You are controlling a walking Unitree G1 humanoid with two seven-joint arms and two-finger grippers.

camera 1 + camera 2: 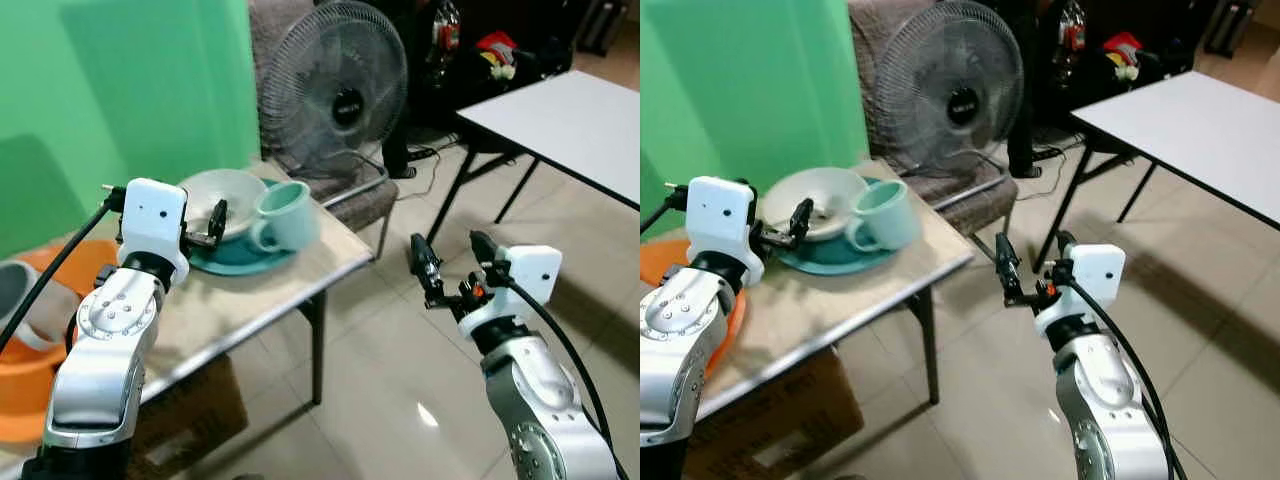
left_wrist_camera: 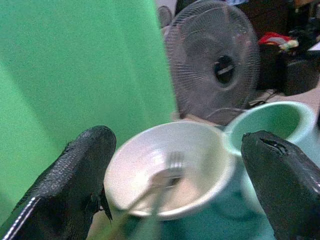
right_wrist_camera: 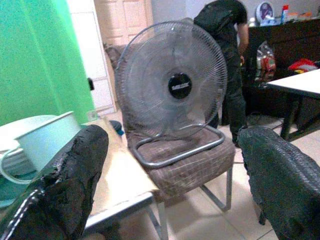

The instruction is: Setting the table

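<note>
While we're parked beside the small wooden table (image 1: 250, 300), the left gripper (image 1: 205, 232) is hovering right at the near edge of the stacked dishes, fingers spread apart with nothing between them. Only some of the dishes for the table setting sit in one pile at the far end of that table: a teal plate (image 1: 245, 257) on the bottom, a white bowl (image 1: 222, 197) on it, and a pale green mug (image 1: 285, 217) touching the bowl on the same plate. From the left wrist view we can also see a fork (image 2: 162, 182) lying in the bowl, tines up toward the middle.

So our read is we're at the reach-in step, lining up for a first pick from the stack. Can't say for sure whether it's the fork or the bowl rim we're after, but the fork sits pretty much centred between the fingers.

The right gripper (image 1: 450, 268) is out over the floor, well apart from the table, also open and empty, basically pointing toward the fan (image 3: 172, 87) on the chair (image 3: 187, 162).

Next move, we reckon: ease the left arm forward and down a touch, then close on the fork handle without bumping the mug. The white table (image 1: 575, 125) off to the right looks like the likely place to carry stuff.
</note>
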